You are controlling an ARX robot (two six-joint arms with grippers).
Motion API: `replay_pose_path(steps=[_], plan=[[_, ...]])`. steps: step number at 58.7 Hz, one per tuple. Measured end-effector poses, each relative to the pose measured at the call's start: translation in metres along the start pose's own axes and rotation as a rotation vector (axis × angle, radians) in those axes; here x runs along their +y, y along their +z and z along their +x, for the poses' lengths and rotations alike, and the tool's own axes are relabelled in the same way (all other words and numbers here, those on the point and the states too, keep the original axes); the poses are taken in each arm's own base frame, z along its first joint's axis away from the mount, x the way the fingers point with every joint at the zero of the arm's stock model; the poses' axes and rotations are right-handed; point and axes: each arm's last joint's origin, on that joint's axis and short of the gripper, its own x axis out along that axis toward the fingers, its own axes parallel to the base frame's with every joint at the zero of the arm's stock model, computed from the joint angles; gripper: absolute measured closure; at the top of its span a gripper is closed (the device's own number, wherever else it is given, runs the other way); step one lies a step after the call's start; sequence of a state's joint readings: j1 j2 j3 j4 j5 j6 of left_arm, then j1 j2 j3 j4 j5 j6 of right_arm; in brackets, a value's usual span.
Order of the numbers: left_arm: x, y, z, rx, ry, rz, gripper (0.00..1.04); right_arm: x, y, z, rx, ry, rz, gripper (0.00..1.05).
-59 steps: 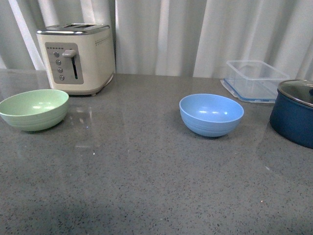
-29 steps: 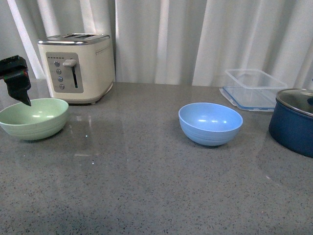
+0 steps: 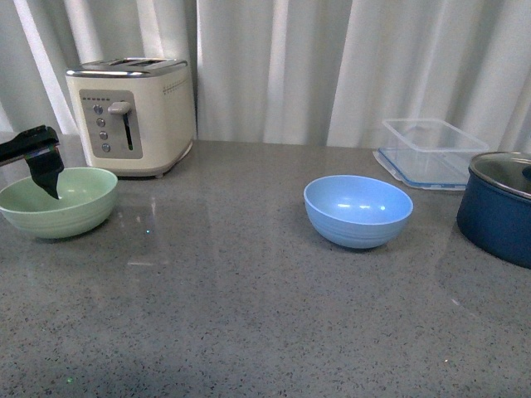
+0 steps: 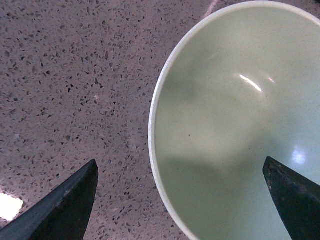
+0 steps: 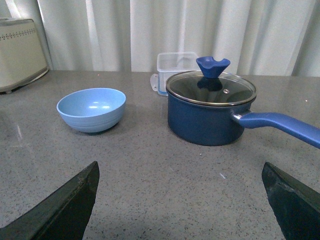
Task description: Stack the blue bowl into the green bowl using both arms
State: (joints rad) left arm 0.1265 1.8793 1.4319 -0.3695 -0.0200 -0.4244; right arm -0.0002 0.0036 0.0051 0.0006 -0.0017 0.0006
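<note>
Left pincer [image 4: 180, 167] has dropped since half a second ago: it hung above the green bowl [image 3: 58, 203], now one finger dips below the rim. Bowls haven't shifted.

Left wrist view: jaws wide, straddling the rim, one finger over the bowl's inside, the other outside over the table [image 3: 249, 332]. Nothing gripped yet; can't tell if a finger touches the wall.

Right pincer [image 5: 180, 165]: wide, empty, over bare table. The blue bowl [image 3: 358, 211] sits upright on the table well ahead of it, untouched, with the lidded navy saucepan [image 5: 210, 112] beside that. Right arm isn't in the front view.

Progress, my read: early. Bowls stand well apart and nothing is lifted. Left looks about to close on the green rim. Remaining: grasp blue, carry it over, seat it in green.
</note>
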Motion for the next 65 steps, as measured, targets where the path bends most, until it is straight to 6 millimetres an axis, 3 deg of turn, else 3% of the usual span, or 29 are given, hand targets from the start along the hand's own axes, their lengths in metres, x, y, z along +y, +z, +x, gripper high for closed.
replay_pose_path(steps=[10,34,44,52,60,65], plan=[[0.001,0.004,0.010,0.030,0.005,-0.023,0.42,0.000,0.000,0.000,0.000,0.000,0.000,0.10],[0.000,0.004,0.006,0.090,-0.025,-0.057,1.02,0.000,0.000,0.000,0.000,0.000,0.000,0.10],[-0.014,0.001,-0.023,0.095,-0.101,-0.036,1.01,0.000,0.000,0.000,0.000,0.000,0.000,0.10],[-0.034,0.003,-0.062,0.036,-0.180,0.000,1.01,0.000,0.000,0.000,0.000,0.000,0.000,0.10],[-0.067,0.003,-0.090,-0.010,-0.254,0.062,1.01,0.000,0.000,0.000,0.000,0.000,0.000,0.10],[-0.095,-0.005,-0.092,0.001,-0.293,0.112,1.01,0.000,0.000,0.000,0.000,0.000,0.000,0.10]])
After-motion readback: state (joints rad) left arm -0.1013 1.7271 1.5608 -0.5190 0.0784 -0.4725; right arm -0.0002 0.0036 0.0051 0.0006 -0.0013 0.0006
